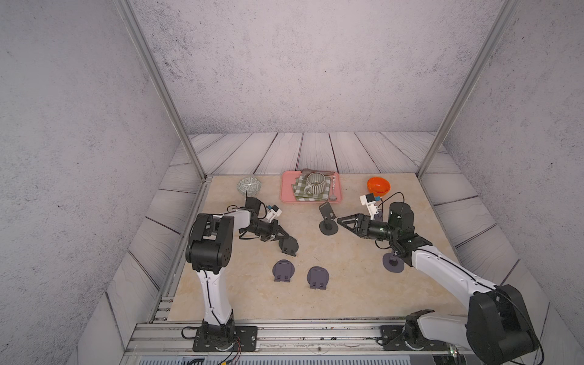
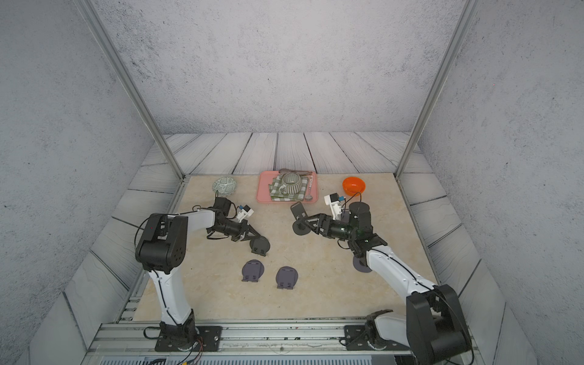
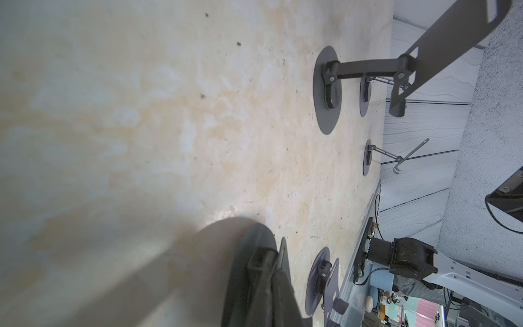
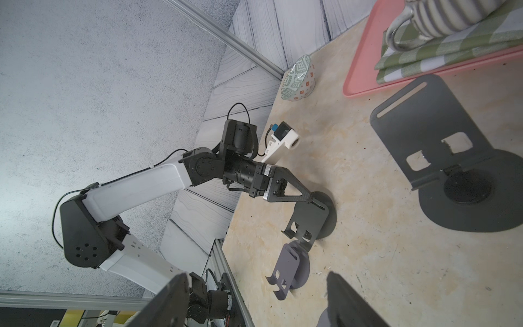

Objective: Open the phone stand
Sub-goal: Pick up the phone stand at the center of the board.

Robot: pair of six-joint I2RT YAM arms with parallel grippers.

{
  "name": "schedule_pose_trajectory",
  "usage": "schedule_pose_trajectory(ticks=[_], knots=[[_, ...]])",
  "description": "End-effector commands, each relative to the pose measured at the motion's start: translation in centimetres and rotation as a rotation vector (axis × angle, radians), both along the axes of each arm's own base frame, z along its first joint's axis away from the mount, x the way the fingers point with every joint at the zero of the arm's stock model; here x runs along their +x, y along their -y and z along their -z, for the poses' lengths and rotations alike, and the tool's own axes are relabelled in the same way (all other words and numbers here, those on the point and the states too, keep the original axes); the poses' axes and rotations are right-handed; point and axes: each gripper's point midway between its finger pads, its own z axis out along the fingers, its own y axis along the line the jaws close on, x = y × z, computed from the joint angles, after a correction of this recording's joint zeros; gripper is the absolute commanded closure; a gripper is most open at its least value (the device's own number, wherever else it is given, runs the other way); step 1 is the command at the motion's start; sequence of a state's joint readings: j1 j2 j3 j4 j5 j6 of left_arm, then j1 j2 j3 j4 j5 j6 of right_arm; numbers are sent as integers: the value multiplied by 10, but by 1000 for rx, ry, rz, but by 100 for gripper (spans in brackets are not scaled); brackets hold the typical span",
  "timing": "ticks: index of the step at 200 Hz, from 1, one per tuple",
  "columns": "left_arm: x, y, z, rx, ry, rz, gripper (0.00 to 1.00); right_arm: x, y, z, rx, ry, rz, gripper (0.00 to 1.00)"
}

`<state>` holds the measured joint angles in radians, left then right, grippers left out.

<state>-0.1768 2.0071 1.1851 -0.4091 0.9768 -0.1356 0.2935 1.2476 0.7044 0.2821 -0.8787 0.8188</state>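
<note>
**State.** The left jaws are closed on the free top edge of one dark phone stand (image 1: 289, 246), which sits at their tips. In the right wrist view its plate (image 4: 308, 218) is tilted partly up from the round base, and the base rests on the worktop (image 1: 347, 294). The right jaws are held wide and empty. An opened stand (image 1: 328, 221) stands just in front of their tips.

**Handling (judged).** The stand appears to be thin sheet metal, so it is taken to be stiff and light. Its smooth finish may slip in a narrow grip. The hinges are expected to be stiff. The light base is therefore likely to slide or lift with the plate unless it is pressed down. Hold is best taken at the plate's free edge, far from the hinge, as it is taken now.

**Count.** Five stands are made out in both top views:
- one in the left jaws
- one folded stand (image 1: 283, 270) and a second folded stand (image 1: 318, 277), both beyond the left jaws' tips
- the opened one
- one part-hidden stand (image 1: 393, 264) beneath the right arm

Whether a sixth is concealed cannot be told.

Also counted:
- one pink tray (image 1: 285, 191), carrying one striped cup (image 1: 316, 183) and one checked cloth (image 1: 300, 192)
- one patterned bowl (image 1: 249, 185)
- one orange bowl (image 1: 378, 185)
</note>
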Motion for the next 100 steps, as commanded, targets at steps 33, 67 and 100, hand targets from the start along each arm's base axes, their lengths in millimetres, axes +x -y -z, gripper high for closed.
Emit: schedule_pose_trajectory(ticks=[33,67,100], knots=[[3,0,-32,-4,80,-59,100,-5,0,-2,-16,-11,-11,23],[5,5,-104,-142,209,-143,100,-20,-2,-15,-35,0,-72,23],[-9,5,-156,-222,286,-171,100,-37,-8,-23,-50,0,-126,26]])
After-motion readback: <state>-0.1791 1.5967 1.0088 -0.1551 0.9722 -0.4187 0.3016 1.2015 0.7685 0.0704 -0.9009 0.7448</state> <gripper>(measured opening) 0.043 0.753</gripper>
